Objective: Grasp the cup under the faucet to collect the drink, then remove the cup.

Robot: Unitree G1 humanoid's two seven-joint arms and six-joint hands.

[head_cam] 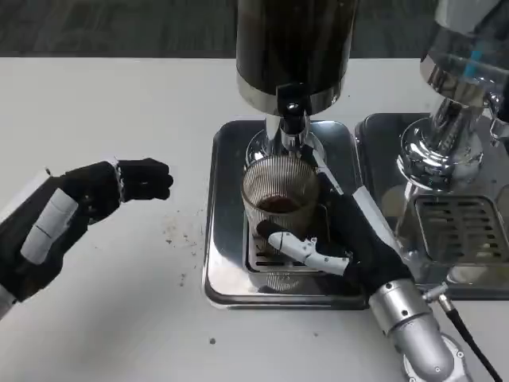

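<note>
From the head view, the right hand (350, 243) has its open fingers around a ribbed clear glass cup (278, 199) holding dark drink, directly under the black faucet (292, 119), on the shiny steel drip tray (227, 239). The left hand (95, 195) hovers well apart, fingers loosely spread, holding nothing.

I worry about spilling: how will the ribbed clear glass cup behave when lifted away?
The ribbed clear glass cup looks rigid and probably fragile. Its ribs likely help the right hand grip. The dark drink sits low, so sloshing over seems unlikely.
</note>
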